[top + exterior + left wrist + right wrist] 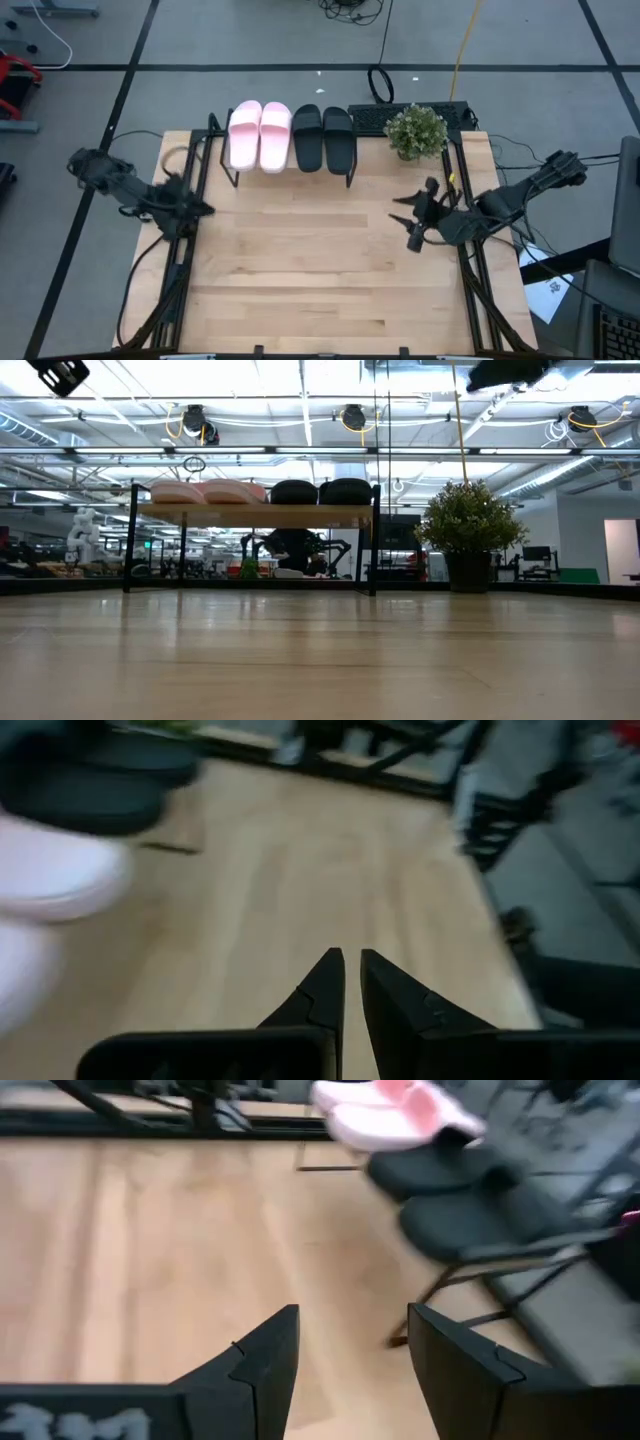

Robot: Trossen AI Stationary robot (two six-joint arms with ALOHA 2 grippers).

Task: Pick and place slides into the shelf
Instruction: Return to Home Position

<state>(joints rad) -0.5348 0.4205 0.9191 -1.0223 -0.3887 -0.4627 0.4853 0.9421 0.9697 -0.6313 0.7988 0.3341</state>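
Note:
Two pale pink slides and two black slides lie side by side, soles down, on the plank top of the shelf at the table's far edge. The low view shows the pink pair and the black pair on the plank. My left gripper hovers at the table's left edge, near the shelf's left legs, fingers shut and empty. My right gripper hovers right of centre, below the plant, open and empty.
A potted plant stands at the table's far right, next to the shelf, with a keyboard behind it. Black frame rails run along the left and right table edges. The bare wooden tabletop stretches from the shelf to the near edge.

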